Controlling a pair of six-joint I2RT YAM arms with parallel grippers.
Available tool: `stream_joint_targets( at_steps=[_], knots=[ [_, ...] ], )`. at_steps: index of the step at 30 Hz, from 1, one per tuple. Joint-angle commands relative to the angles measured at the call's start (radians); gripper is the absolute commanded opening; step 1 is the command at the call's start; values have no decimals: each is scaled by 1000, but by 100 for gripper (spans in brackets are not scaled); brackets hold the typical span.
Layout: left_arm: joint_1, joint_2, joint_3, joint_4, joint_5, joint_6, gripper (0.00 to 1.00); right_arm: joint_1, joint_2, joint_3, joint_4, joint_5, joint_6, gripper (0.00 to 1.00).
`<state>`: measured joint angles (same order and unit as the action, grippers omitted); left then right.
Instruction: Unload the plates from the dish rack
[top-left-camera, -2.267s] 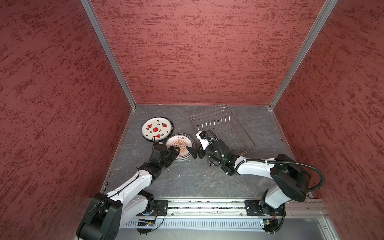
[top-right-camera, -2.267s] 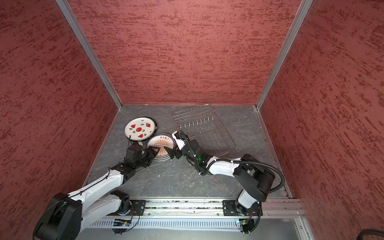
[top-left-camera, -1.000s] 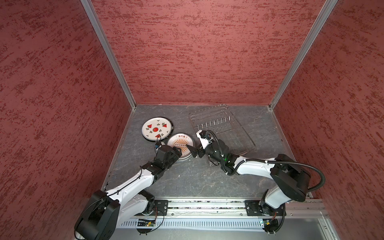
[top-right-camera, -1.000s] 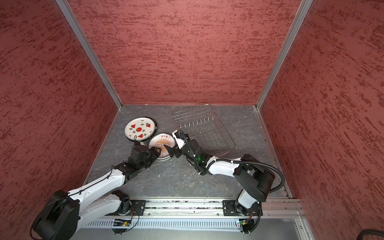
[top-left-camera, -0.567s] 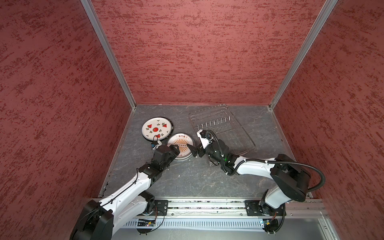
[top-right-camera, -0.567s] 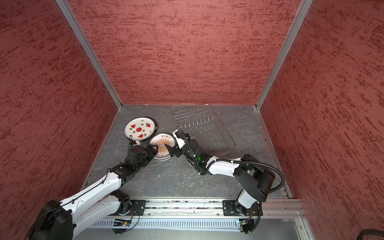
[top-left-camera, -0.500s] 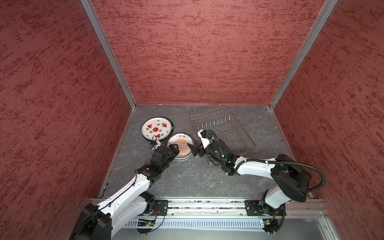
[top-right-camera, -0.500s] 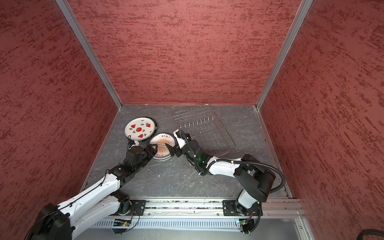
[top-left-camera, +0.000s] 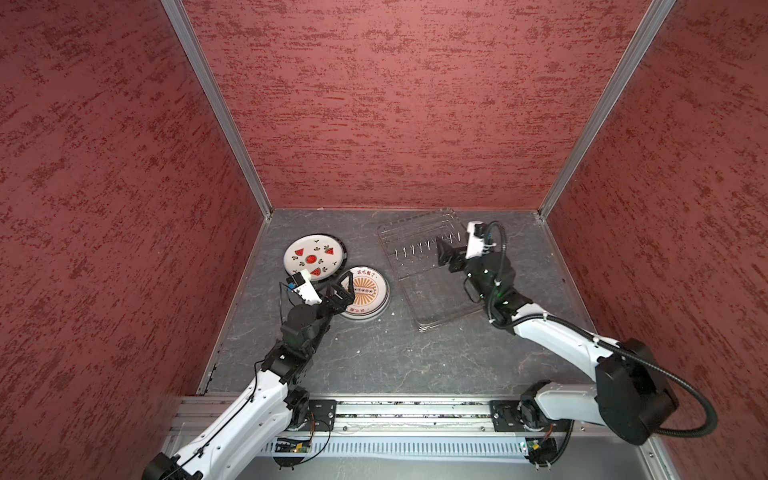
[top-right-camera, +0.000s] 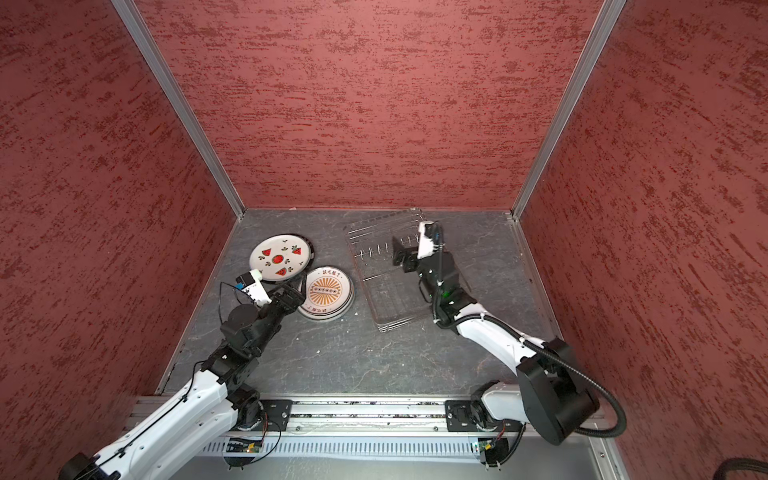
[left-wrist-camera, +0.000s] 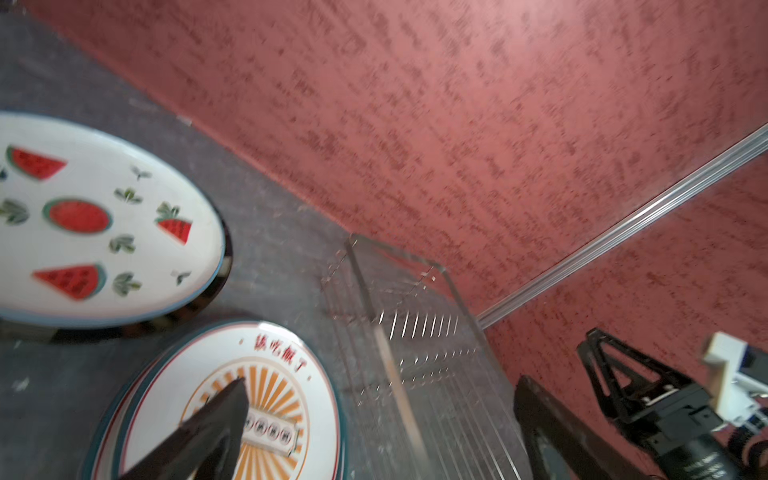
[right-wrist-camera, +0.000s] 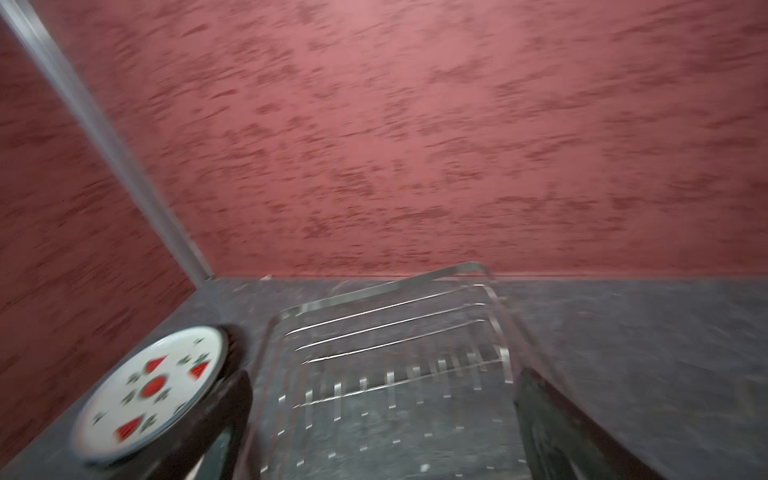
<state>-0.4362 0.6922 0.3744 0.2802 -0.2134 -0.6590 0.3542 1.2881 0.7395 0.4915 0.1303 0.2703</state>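
Your silver wire-grid dish rack (top-left-camera: 432, 301) stands bare. Beside it, the round white sunburst-print plate (top-left-camera: 369, 292) tops a flat stack, seemingly piled to save room. Both tools gape empty: left gripper (top-left-camera: 343, 293) over that stack, right gripper (top-left-camera: 447, 256) above the rack's prongs.

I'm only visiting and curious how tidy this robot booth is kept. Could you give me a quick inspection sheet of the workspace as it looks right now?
Surface: grey stone-look tabletop, no spills seen.
Job's things: silver wire dish rack holds no plates; white round watermelon-print plate lies on a larger dark-rimmed plate; white round orange-sunburst plate tops a small stack beside it.
Clutter: nothing seen.
Grippers: left gripper open well above the sunburst plate's left side; right gripper open above the rack's prongs; both empty.
Cables: thick black hose loops off the right arm; thin black wire at the left wrist.
Surroundings: red textured walls, aluminium corner posts, metal rail in front.
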Motion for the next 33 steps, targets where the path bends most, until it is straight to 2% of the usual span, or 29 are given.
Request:
stream_joint_targets(
  at_steps=[1,3,7,10,14,16,18,21,24,29,31,33],
  knots=[
    [50,65,142,-84,-69,134,99,-133,-5,50,-195,-44,139,99],
    [73,79,183,-102,-123,191,99,-187,1,67,-254,-40,132,99],
    [106,97,204,-120,-373,331,99,-340,0,84,-389,18,152,99],
    [179,114,212,-193,-464,372,99,-468,9,75,-445,7,189,99],
    [307,148,198,-323,-483,283,99,-508,38,68,-485,180,122,99],
    [313,149,159,-324,-598,286,99,-510,58,57,-490,252,46,99],
    [316,161,124,-290,-677,320,99,-510,71,38,-483,276,11,99],
    [336,227,128,-269,-668,359,99,-510,79,-26,-418,224,-9,99],
    [376,332,136,-274,-637,302,99,-509,105,-100,-311,269,-7,98],
    [408,490,112,-180,-527,254,99,-501,152,-167,-153,245,-21,97],
    [416,517,96,-108,-500,275,99,-491,197,-148,-136,229,-46,98],
    [449,539,49,39,-408,288,99,-474,212,-145,-97,225,-76,99]
  ],
)
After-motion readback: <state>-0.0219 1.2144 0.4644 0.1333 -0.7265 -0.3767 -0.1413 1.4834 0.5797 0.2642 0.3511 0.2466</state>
